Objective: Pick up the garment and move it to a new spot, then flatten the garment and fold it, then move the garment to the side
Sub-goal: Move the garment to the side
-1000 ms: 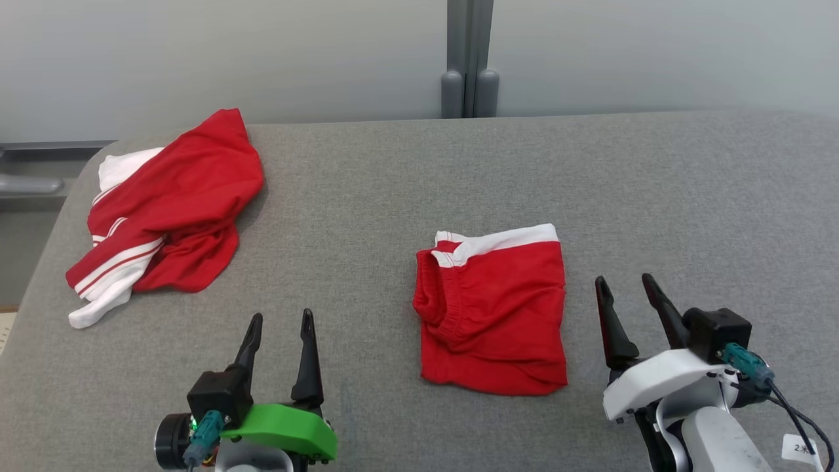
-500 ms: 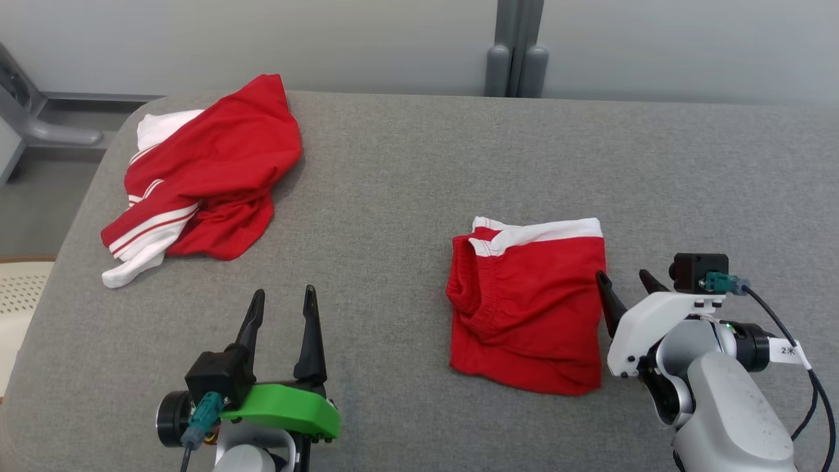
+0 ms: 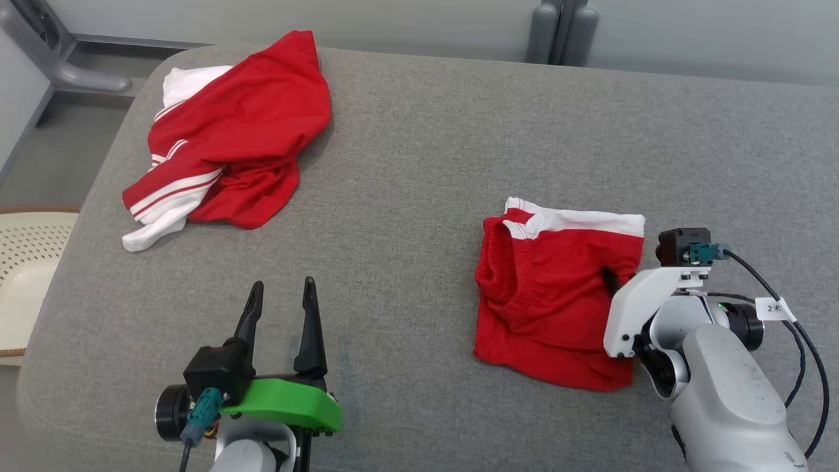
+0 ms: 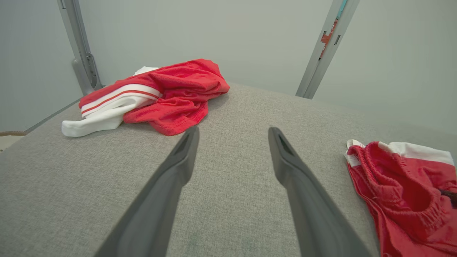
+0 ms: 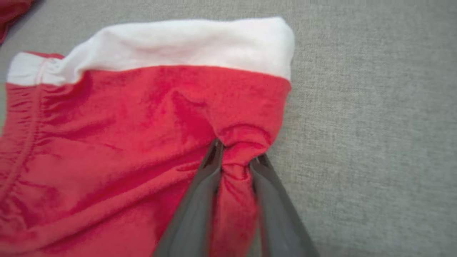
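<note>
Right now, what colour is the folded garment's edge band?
White fabric band on red garment; right wrist view best.

Bright, even light, soft shadows; right wrist view blurred.

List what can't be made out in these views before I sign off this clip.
- Right wrist view: how many layers of the folded garment the right tool pinches; bunched cloth covers it.
- Head view: that tool's tips, behind its own white housing.
- Head view: what the crumpled garment is, lost in its folds.
- Head view: cream basket, cut off by the left edge.
</note>
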`<state>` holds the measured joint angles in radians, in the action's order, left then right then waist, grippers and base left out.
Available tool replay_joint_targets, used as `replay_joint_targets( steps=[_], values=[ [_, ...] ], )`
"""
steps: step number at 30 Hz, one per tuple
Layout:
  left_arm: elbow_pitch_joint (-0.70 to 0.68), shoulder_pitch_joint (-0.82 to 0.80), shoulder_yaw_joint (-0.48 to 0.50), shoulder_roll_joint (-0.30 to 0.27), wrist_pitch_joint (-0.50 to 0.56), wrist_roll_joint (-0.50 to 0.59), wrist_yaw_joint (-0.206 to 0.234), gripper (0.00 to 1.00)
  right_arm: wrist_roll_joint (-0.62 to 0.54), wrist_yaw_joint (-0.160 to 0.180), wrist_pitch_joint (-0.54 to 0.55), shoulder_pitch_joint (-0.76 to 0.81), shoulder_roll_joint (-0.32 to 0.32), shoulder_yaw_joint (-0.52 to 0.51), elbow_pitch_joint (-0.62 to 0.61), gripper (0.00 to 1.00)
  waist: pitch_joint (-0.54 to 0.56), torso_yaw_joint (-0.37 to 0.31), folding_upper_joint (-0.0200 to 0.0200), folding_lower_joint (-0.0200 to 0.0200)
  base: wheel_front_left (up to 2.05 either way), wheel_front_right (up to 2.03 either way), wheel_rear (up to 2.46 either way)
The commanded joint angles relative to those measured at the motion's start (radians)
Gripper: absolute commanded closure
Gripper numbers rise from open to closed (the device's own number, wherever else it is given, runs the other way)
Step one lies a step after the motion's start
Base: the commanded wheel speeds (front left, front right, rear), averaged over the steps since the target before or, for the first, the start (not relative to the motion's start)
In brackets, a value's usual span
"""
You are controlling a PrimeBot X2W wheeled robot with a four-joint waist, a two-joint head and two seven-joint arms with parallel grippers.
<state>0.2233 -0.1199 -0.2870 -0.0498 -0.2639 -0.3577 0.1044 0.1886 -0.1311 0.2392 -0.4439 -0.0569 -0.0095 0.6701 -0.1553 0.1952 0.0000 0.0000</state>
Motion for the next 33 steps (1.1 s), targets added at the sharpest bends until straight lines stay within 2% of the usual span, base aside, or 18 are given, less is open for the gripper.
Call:
replay_joint_targets(
  steps=[1,8,14,20,26,30,33],
  values=[
    [-0.006,-0.028,0.001,-0.002,-0.001,0.016,-0.006,0.00,-0.001,0.001,-0.015,-0.014,-0.013,0.008,0.002,1.00,-0.018,-0.019,0.0000,0.0000,0.00,0.00,0.00],
    [-0.025,-0.055,0.022,-0.002,-0.001,0.047,-0.012,0.00,-0.006,0.001,-0.079,-0.100,-0.070,0.024,-0.020,1.00,-0.088,-0.149,0.0000,0.0000,0.00,0.00,0.00],
    [-0.040,-0.108,0.040,-0.007,-0.001,0.099,-0.035,0.00,0.005,0.001,-0.122,-0.195,-0.126,0.000,-0.012,1.00,-0.181,-0.356,0.0000,0.0000,0.00,0.00,0.00],
    [-0.041,-0.156,0.026,-0.024,0.000,0.136,-0.055,0.00,0.019,0.001,-0.170,-0.253,-0.145,-0.018,0.028,1.00,-0.244,-0.488,0.0000,0.0000,0.00,0.00,0.00],
    [-0.037,-0.179,0.005,-0.035,0.000,0.155,-0.066,0.00,0.020,0.001,-0.224,-0.295,-0.149,-0.016,0.102,1.00,-0.266,-0.533,0.0000,0.0000,0.00,0.00,0.00],
    [-0.052,-0.184,-0.005,-0.042,0.006,0.158,-0.068,0.00,0.015,0.001,-0.257,-0.333,-0.166,-0.005,0.158,1.00,-0.277,-0.518,0.0000,0.0000,0.00,0.00,0.00],
    [-0.070,-0.184,-0.007,-0.047,0.014,0.157,-0.059,0.00,-0.008,0.001,-0.283,-0.378,-0.203,0.017,0.204,1.00,-0.287,-0.490,0.0000,0.0000,0.00,0.00,0.00]
  ],
)
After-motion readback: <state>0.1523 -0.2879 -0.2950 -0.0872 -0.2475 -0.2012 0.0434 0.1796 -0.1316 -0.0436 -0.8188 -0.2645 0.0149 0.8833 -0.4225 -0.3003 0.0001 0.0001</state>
